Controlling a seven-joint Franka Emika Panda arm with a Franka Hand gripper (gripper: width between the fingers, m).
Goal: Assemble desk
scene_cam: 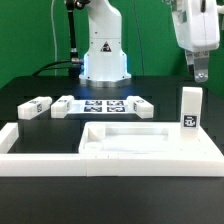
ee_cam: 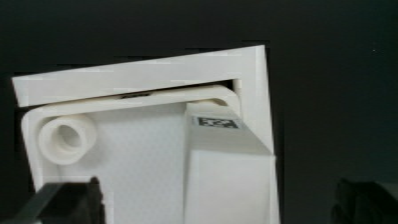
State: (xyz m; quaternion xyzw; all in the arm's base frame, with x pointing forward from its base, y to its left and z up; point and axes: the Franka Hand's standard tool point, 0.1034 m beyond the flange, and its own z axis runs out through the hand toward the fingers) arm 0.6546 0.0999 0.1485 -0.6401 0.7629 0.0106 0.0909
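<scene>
The gripper (scene_cam: 200,72) hangs high at the exterior view's right, wide open and carrying nothing. In the wrist view its dark fingers (ee_cam: 71,198) sit far apart at the edges with only white plastic between them. Straight beneath it stands a leg (scene_cam: 190,108), upright, its tag facing the exterior camera, planted in the near corner of the desk top (scene_cam: 140,136) at the exterior view's right. That's the relation that matters: the leg's long axis runs vertical, right in line with the gripper above, and there's clear air between the two. So any coming grasp looks like a plain straight drop, with the fingers closing across the leg's square sides. From the wrist camera the leg fills the middle and its tag (ee_cam: 217,122) shows, tucked against the corner rim. A rounded ring shape (ee_cam: 71,140) sits beside it, and I can't say what that is. Whether the leg is fully seated, I can't tell from here. The desk top itself lies flat, rim up, snug inside the white border bars (scene_cam: 40,160). Away at the exterior view's left a loose leg (scene_cam: 35,107) lies on its side near the marker board (scene_cam: 105,105), well apart from the gripper and, by my reckoning, waiting its turn.
</scene>
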